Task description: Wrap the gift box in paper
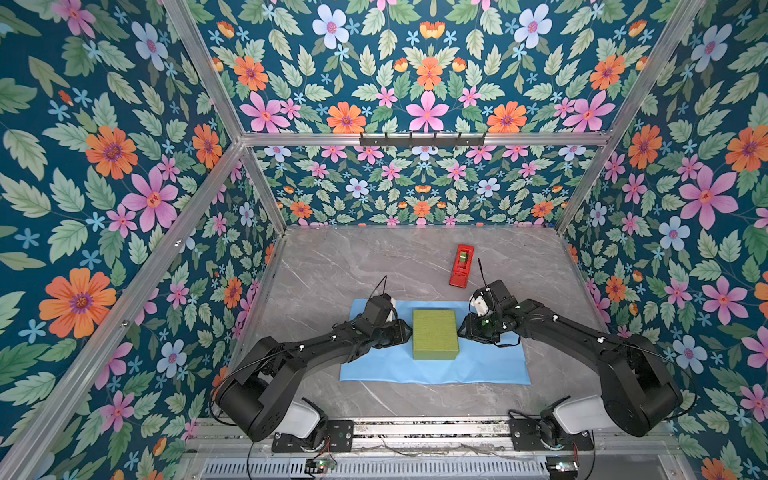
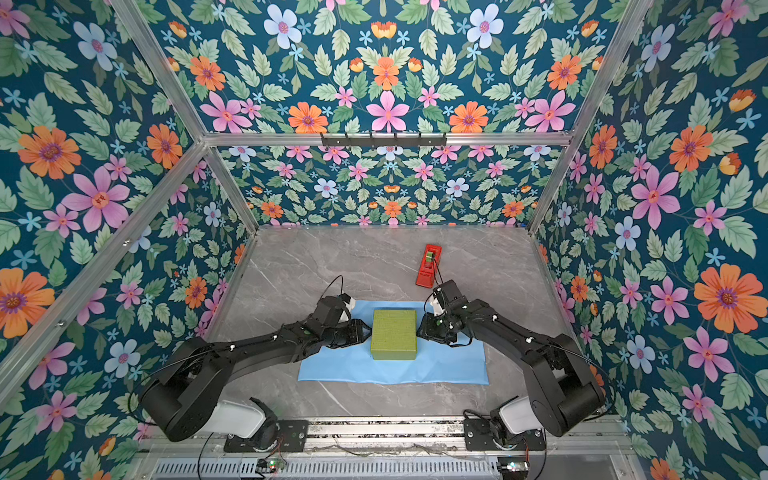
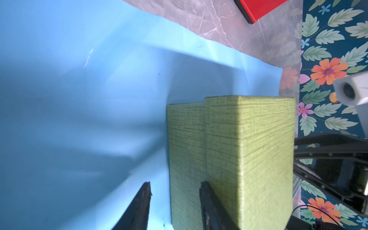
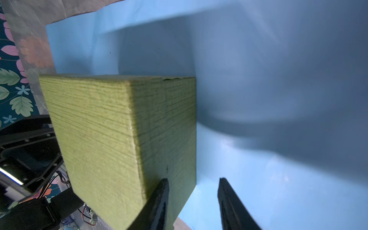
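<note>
A grey stone table (image 1: 332, 266) is seen in both top views, shut in by walls (image 1: 104, 166) covered with painted flowers and leaves. The blue paper (image 1: 478, 368) (image 2: 436, 370) is spread flat near the front of the table. The green box (image 1: 435, 332) (image 2: 394, 332) is set flat on the middle of the paper. A red tape holder (image 1: 461, 266) (image 2: 429, 266) is laid on the bare table behind the paper, apart from the box. The left claw (image 1: 408, 332) (image 2: 366, 332) is held low at the left side of the box. The right claw (image 1: 460, 330) (image 2: 419, 328) is held low at the right side. Both are seen just beside the box, but a touch cannot be told from up here.

In the left wrist view, most of the picture is filled by the paper (image 3: 79, 119). The box (image 3: 249, 149) is seen resting on it, and its lid is a little wider than its bottom part. The left claw (image 3: 175, 184) is shown partly open. One finger (image 3: 139, 207) is seen over the paper, the other against the side of the box. Nothing is held between them. A corner of the tape holder (image 3: 258, 8) is seen on the table (image 3: 229, 25).

In the right wrist view, the box (image 4: 99, 129) is seen on the paper (image 4: 278, 79) again. The right claw (image 4: 193, 179) is also shown partly open. One finger (image 4: 157, 205) is seen against the side of the box, the other over the paper. Nothing is held.
</note>
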